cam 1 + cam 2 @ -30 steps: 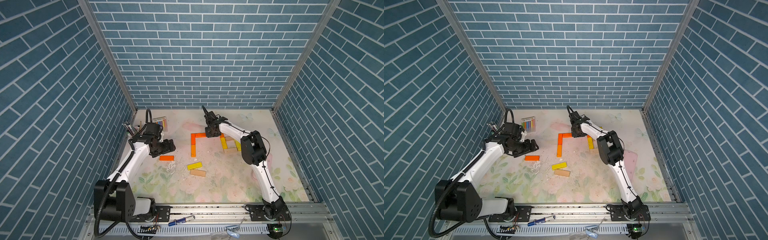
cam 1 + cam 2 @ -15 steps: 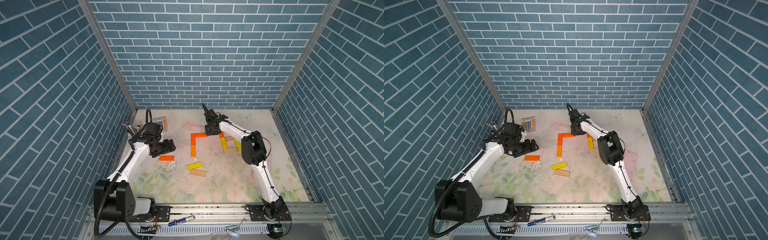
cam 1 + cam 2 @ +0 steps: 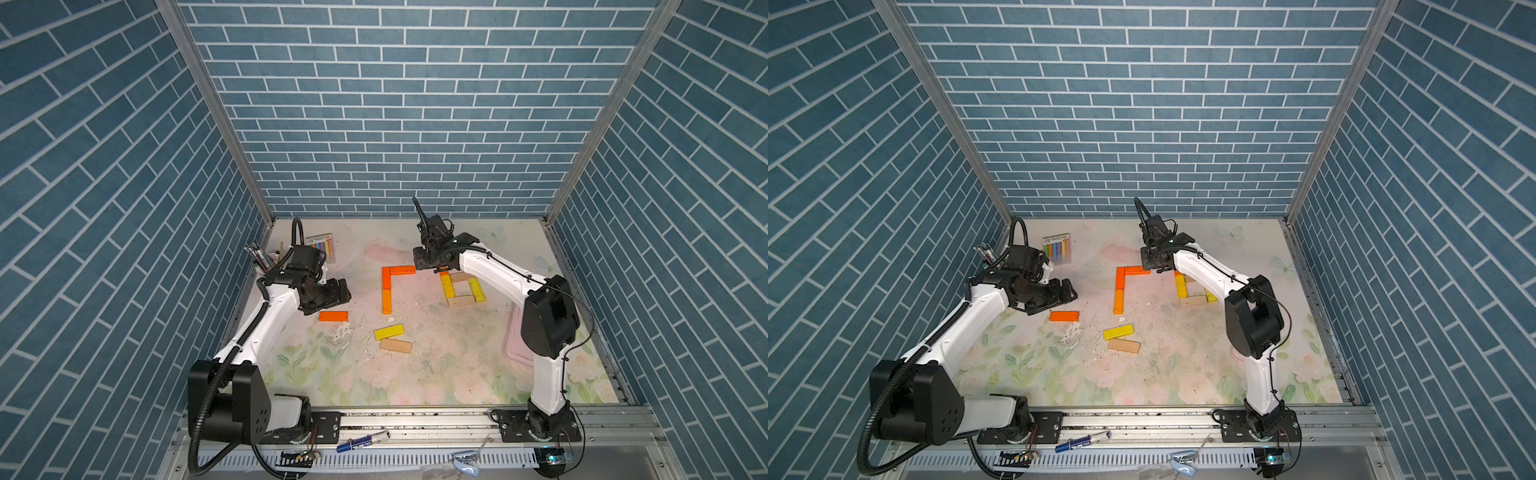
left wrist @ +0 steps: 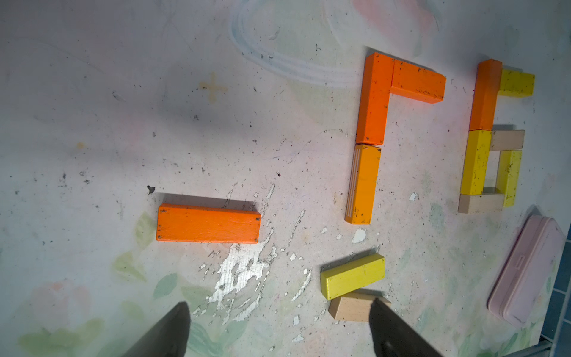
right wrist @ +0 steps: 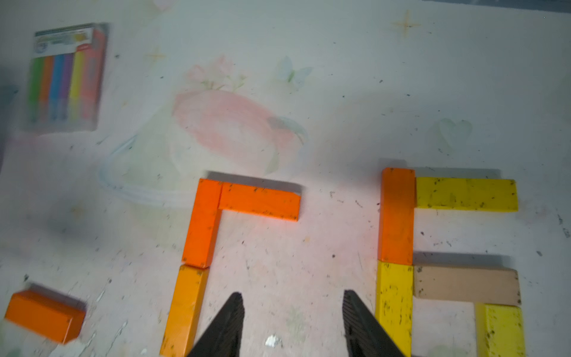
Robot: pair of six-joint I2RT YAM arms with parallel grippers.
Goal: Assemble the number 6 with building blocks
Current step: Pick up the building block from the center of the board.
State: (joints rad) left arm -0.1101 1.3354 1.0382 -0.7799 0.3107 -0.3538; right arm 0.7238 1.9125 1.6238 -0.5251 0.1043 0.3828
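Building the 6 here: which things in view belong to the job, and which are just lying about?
Job:
three-bar orange start of the 6
loose orange block
loose yellow block
loose tan block
finished six-bar 6

Lying about:
chalk pack
pink case
pens
blue marker
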